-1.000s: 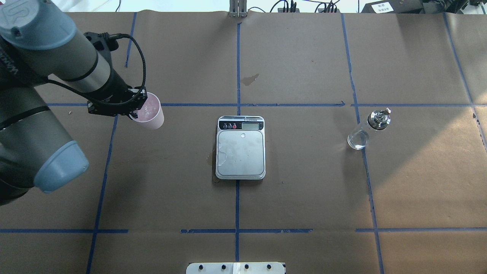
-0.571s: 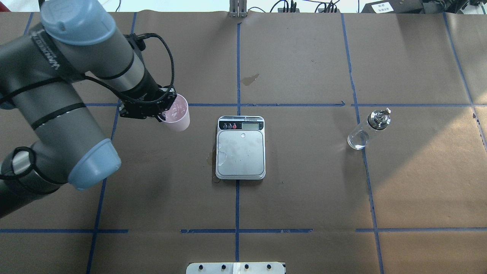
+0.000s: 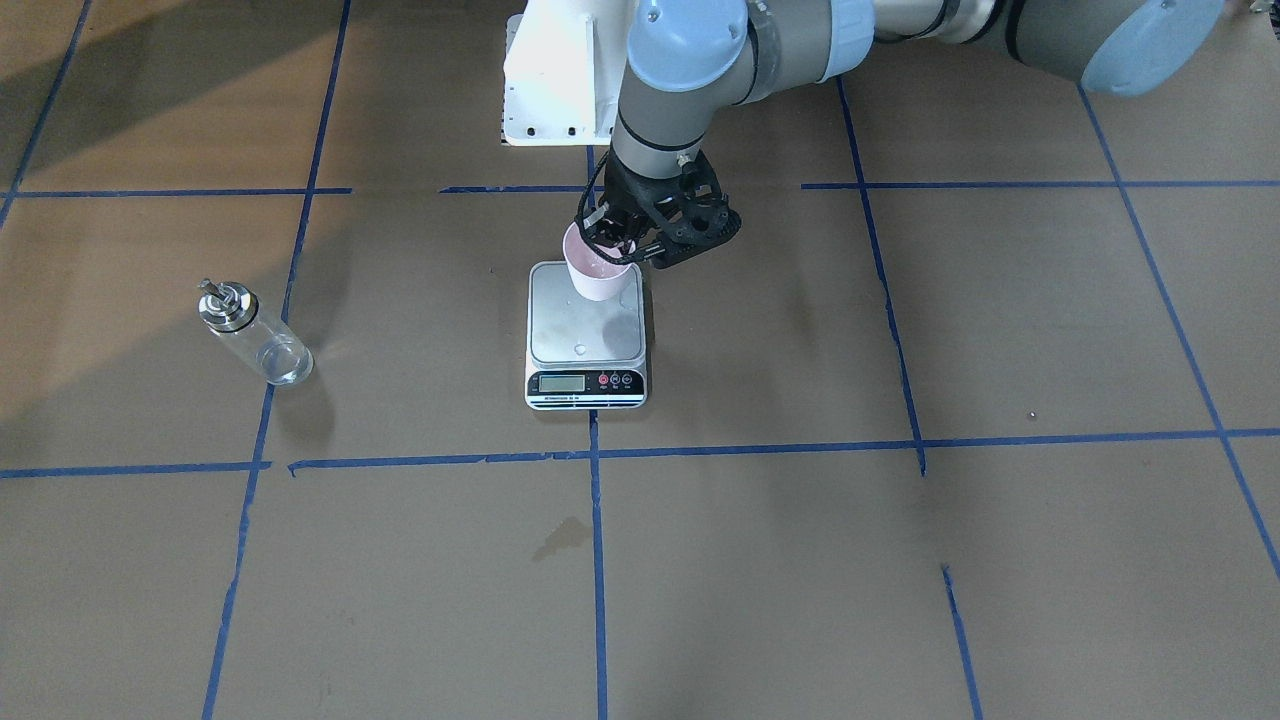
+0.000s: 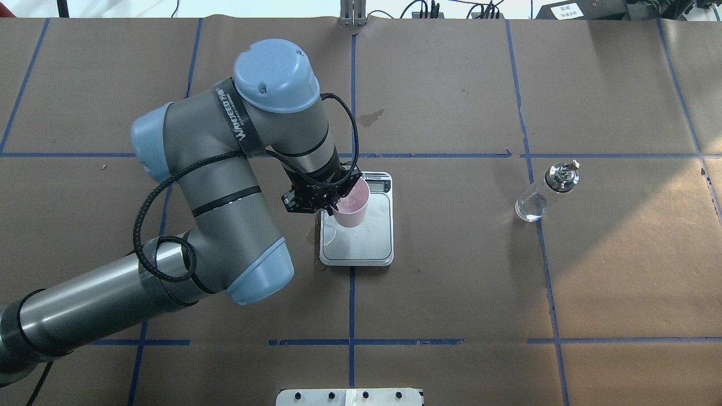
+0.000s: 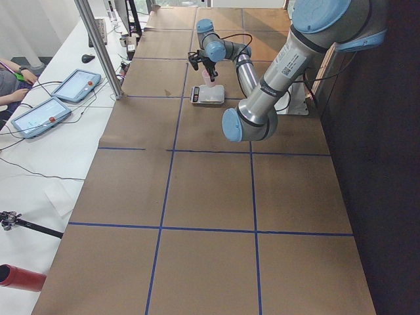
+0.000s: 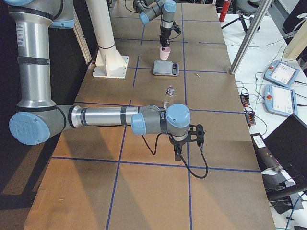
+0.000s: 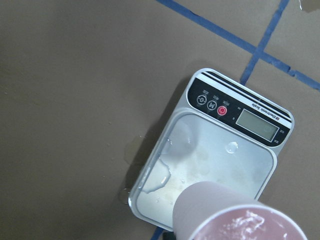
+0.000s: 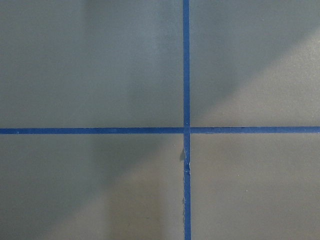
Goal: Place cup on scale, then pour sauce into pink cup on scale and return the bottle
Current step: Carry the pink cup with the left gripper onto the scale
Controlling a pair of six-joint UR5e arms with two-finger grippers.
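Table [image 4: 451,282]: cup [image 4: 354,207] in L gripper [image 4: 339,198], over scale [image 4: 366,245].

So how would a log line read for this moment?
left gripper: shut on pink cup | cup: over scale platform | glass bottle: upright, untouched

**Lettering showing on the arm and the scale**

White capitals are running along a black band [image 4: 232,115] on the left arm [image 4: 225,186], beginning "WANDE"; the later letters are blurring out. On the scale [image 7: 215,165], the middle one of three round buttons [image 7: 211,105] is showing an "M", while the signs on its two neighbours are too small to tell. Fine print above the display [image 7: 257,125] is appearing to read "Electronic Scale". A white label [image 4: 567,10] on a black box at the table's far edge is carrying print too small to read.
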